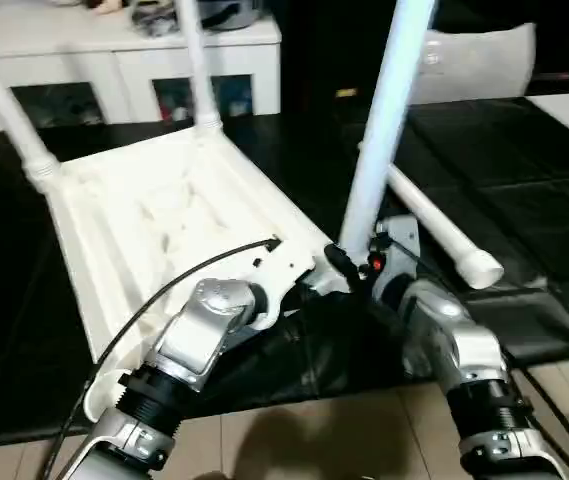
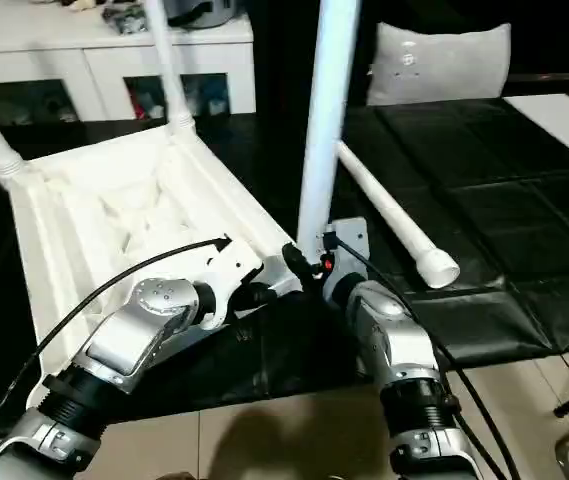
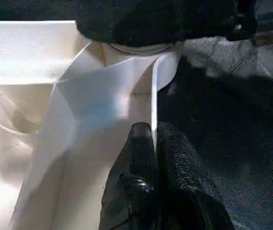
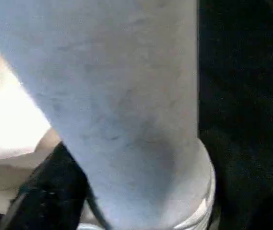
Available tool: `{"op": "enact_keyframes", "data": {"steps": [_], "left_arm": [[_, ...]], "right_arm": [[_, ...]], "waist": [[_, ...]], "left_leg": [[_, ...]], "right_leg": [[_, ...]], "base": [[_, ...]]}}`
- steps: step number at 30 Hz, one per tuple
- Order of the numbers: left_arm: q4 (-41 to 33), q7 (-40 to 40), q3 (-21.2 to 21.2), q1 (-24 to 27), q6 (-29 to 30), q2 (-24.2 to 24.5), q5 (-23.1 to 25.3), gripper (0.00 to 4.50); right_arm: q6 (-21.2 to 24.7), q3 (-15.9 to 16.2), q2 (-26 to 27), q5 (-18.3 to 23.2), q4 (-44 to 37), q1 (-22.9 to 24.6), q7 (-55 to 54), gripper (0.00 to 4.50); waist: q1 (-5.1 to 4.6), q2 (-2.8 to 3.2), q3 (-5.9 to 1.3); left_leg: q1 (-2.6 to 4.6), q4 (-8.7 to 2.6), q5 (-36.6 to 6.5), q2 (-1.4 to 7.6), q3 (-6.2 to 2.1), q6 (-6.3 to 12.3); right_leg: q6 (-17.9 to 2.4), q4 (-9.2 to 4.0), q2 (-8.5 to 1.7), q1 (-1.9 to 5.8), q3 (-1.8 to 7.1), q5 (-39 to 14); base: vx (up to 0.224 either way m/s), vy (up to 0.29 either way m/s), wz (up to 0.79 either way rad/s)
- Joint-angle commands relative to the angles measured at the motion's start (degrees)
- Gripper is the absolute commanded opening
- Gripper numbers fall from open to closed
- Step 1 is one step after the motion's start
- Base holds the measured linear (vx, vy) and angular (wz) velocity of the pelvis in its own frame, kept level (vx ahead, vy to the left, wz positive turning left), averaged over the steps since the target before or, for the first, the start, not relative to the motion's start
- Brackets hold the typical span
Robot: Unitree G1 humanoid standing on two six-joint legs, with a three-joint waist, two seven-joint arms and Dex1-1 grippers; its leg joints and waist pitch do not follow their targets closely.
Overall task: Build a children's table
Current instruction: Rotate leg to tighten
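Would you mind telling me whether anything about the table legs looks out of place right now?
One leg lies loose on the black mat beside the upturned table top, not yet in a socket; three others stand upright in corners.

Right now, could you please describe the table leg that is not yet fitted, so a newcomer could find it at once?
Start at the upturned white table top on the black mat. Three legs stand up from its corners; just right of the nearest standing leg lies the loose leg. It alone lies flat on the mat.
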Motion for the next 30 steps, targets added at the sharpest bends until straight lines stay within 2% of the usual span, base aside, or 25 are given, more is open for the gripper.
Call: {"op": "enact_keyframes", "data": {"steps": [1,3,6,7,8,11,16,17,19,24,25,26,30], "left_arm": [[-2.02,-0.21,1.09,-0.5,-2.11,0.34,-1.13,0.0],[-1.74,-1.08,0.68,-0.45,-3.44,1.12,-0.92,0.0],[-0.71,-3.89,0.07,-0.26,-6.16,3.71,-0.94,0.0],[-0.62,-4.17,0.04,-0.26,-6.28,3.95,-0.96,0.0],[-0.04,-6.63,-0.34,-0.24,-7.45,5.88,-1.03,0.0],[0.46,-9.36,-1.03,-0.26,-9.15,7.8,-0.94,0.0],[1.54,-16.9,-3.27,-0.11,-14.72,12.5,-1.15,0.0],[1.98,-18.55,-3.64,-0.1,-16.12,13.39,-1.34,0.0],[2.07,-21.62,-4.06,0.16,-18.48,14.46,-2.17,0.0],[1.32,-27.27,-5.1,0.32,-19.78,16.43,-3.64,0.0],[1.35,-28.09,-5.26,0.25,-19.97,16.7,-3.84,0.0],[1.63,-30.06,-5.84,-0.12,-20.47,17.4,-3.97,0.0],[2.26,-32.88,-6.51,-0.56,-21.27,18.28,-4.17,0.0]], "right_arm": [[-0.74,0.46,-2.16,0.79,-0.8,1.13,4.25,3.89],[-1.19,0.59,-3.33,1.09,-1.15,1.25,6.56,4.12],[-2.15,1.6,-7.44,1.68,-3.04,1.93,14.37,4.22],[-2.11,1.66,-7.77,1.83,-3.29,2.0,15.0,4.43],[-1.48,2.18,-10.24,3.11,-5.3,2.5,19.63,4.43],[-1.19,2.87,-12.25,3.84,-6.8,2.81,23.12,4.43],[-0.23,4.74,-15.74,5.11,-8.9,3.29,30.76,4.43],[-0.17,5.24,-16.38,5.21,-9.28,3.38,32.49,4.17],[0.47,5.54,-16.61,5.19,-8.99,3.13,33.29,4.09],[1.65,7.09,-17.55,4.95,-9.06,2.99,35.56,3.66],[1.8,7.37,-17.73,5.0,-9.17,3.03,36.05,3.61],[2.75,8.27,-18.07,5.42,-9.82,3.36,37.54,3.42],[3.97,9.07,-18.34,6.16,-10.58,3.86,39.35,3.12]], "waist": [[0.41,-0.64,-4.18],[0.76,-0.71,-4.11],[0.75,-0.8,-4.0],[0.85,-0.76,-4.0],[0.84,-0.71,-3.94],[0.89,-0.72,-3.88],[1.12,-0.62,-3.97],[1.35,-0.69,-4.0],[1.85,-0.51,-3.99],[2.62,-0.42,-4.08],[2.88,-0.41,-4.05],[3.17,-0.67,-4.01],[3.49,-0.54,-4.0]], "left_leg": [[0.15,-3.85,-11.32,2.85,-1.05,2.77],[-0.02,-3.81,-10.83,2.77,-1.03,3.37],[-0.04,-3.83,-11.47,2.78,-1.07,3.65],[0.05,-3.82,-11.74,2.84,-1.09,3.68],[0.13,-3.87,-12.02,2.86,-1.09,3.72],[0.33,-3.98,-13.03,2.95,-1.18,3.79],[0.35,-3.98,-12.91,3.1,-1.23,3.75],[0.44,-3.95,-12.67,3.18,-1.12,3.76],[0.63,-3.97,-12.6,3.28,-1.09,3.53],[0.72,-4.07,-12.53,3.48,-1.03,2.77],[0.76,-4.03,-12.76,3.49,-0.99,2.65],[0.73,-4.05,-12.77,3.48,-0.97,2.63],[0.87,-4.16,-13.69,3.58,-1.04,2.17]], "right_leg": [[-9.28,-4.42,-3.89,3.19,2.99,-15.88],[-9.2,-4.47,-3.97,3.31,2.96,-16.27],[-8.66,-4.66,-3.89,3.36,2.85,-18.37],[-8.38,-4.73,-3.91,3.33,2.86,-18.86],[-8.22,-4.82,-3.88,3.24,2.87,-19.58],[-7.56,-5.01,-3.86,3.08,2.83,-21.48],[-8.57,-4.74,-3.91,3.01,2.92,-20.08],[-9.01,-4.62,-3.95,2.93,3.03,-19.25],[-9.52,-4.55,-4.0,2.76,3.04,-19.18],[-10.33,-4.09,-4.0,2.79,3.17,-17.48],[-10.38,-4.11,-4.03,2.77,3.19,-17.58],[-10.19,-4.12,-4.17,2.8,3.23,-18.14],[-9.54,-4.3,-4.24,2.71,3.24,-19.97]], "base": [[0.0,0.0,0.0],[0.0,0.0,0.0],[0.0,0.0,0.0],[0.0,0.0,0.0],[0.0,0.0,0.0],[0.0,0.0,0.0],[0.0,0.0,0.0],[0.0,0.0,0.0],[0.0,0.0,0.0],[0.0,0.0,0.0],[0.0,0.0,0.0],[0.0,0.0,0.0],[0.0,0.0,0.0]]}}
